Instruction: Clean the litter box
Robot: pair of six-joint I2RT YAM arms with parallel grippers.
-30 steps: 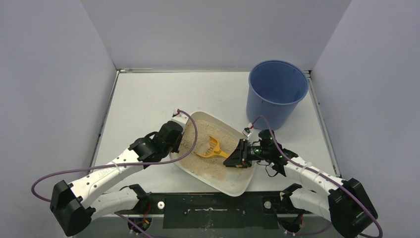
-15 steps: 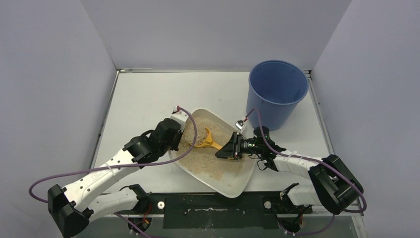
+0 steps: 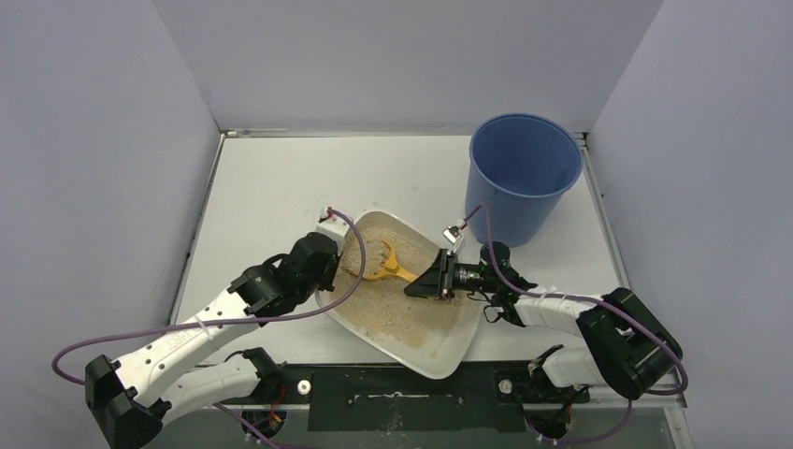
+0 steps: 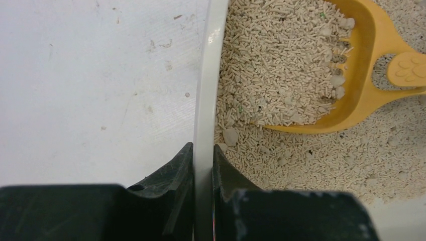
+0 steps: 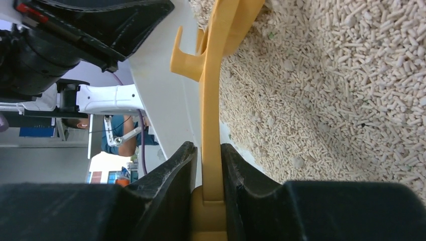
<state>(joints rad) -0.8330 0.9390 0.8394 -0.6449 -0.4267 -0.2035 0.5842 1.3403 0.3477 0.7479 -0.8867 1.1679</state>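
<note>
The off-white litter box [image 3: 447,357] lies askew near the table's front, full of beige pellet litter. My left gripper [image 3: 329,271] is shut on its left rim [image 4: 203,100], one finger outside and one inside. My right gripper [image 3: 418,285] is shut on the handle of the orange scoop [image 3: 382,262]. The scoop's bowl [image 4: 359,60] sits in the litter at the box's left part, loaded with pellets and pale clumps. In the right wrist view the handle [image 5: 213,90] runs straight up from between my fingers.
The tall blue bucket [image 3: 522,173] stands at the back right, just beyond the box. The side walls close in the table on the left and right. Some litter lies spilled on the black bar [image 3: 402,391] at the near edge.
The right gripper has pushed the scoop leftward through the litter toward the left rim. The left gripper holds the rim, and the box has shifted slightly.
</note>
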